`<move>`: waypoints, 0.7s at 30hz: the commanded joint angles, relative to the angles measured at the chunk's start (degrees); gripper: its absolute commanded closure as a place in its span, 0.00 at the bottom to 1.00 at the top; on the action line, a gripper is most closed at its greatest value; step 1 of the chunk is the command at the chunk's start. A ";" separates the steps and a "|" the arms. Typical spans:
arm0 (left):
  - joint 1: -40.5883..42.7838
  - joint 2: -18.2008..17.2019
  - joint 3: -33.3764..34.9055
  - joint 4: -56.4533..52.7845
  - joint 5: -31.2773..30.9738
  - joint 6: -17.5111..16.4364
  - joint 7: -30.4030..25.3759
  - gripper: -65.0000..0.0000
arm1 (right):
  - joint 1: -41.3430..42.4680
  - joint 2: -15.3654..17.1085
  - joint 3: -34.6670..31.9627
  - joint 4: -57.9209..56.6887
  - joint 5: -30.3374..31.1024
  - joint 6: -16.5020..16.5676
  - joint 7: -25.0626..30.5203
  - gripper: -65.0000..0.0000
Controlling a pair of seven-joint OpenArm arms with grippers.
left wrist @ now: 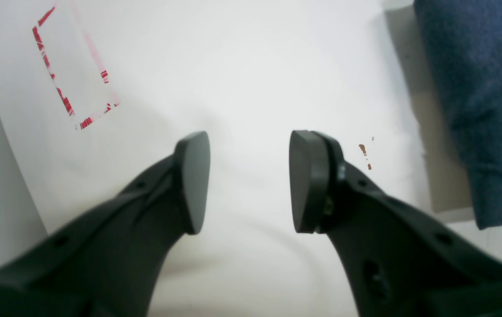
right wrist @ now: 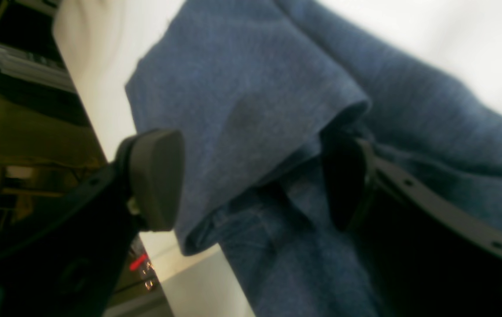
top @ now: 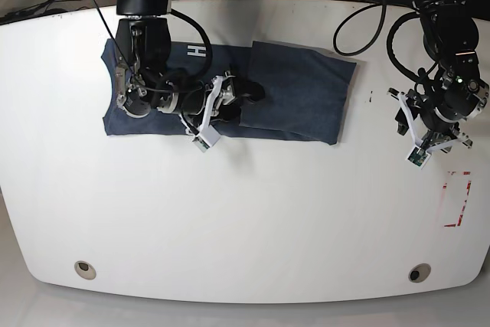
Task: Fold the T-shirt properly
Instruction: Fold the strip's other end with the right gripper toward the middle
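Shirt [top: 295, 89] lay flat on table [top: 245, 220], one end folded over toward middle; partly folded, more folds judged left. Right gripper [right wrist: 255, 176] apart, straddling folded edge at mid-shirt, not clamped. Left gripper [left wrist: 249, 180] apart, empty, well right of shirt.

A white letter "H" shows on the T-shirt [top: 295, 89] near its collar; other lettering, perhaps hidden, cannot be read.
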 commanded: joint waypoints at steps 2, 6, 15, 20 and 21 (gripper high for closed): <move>-0.85 -0.79 -0.25 1.10 -0.30 0.09 -0.91 0.58 | 1.13 -1.78 -0.25 0.89 -1.96 0.34 1.56 0.28; -0.85 -0.79 -0.25 1.19 -0.30 0.09 -0.73 0.58 | 0.87 -2.93 -0.25 0.98 -6.26 0.34 3.85 0.29; -0.06 -0.79 -0.25 1.19 -0.30 0.09 -0.73 0.59 | 1.13 -4.24 -0.51 0.98 -7.85 0.34 4.37 0.51; -0.06 -0.79 -0.25 1.19 -0.30 0.09 -0.73 0.59 | 1.22 -4.60 -0.69 -0.87 -9.34 0.34 6.31 0.83; -0.06 -0.79 -0.25 1.19 -0.30 0.09 -0.73 0.59 | 1.31 -4.68 -0.77 -1.75 -10.04 0.34 6.48 0.86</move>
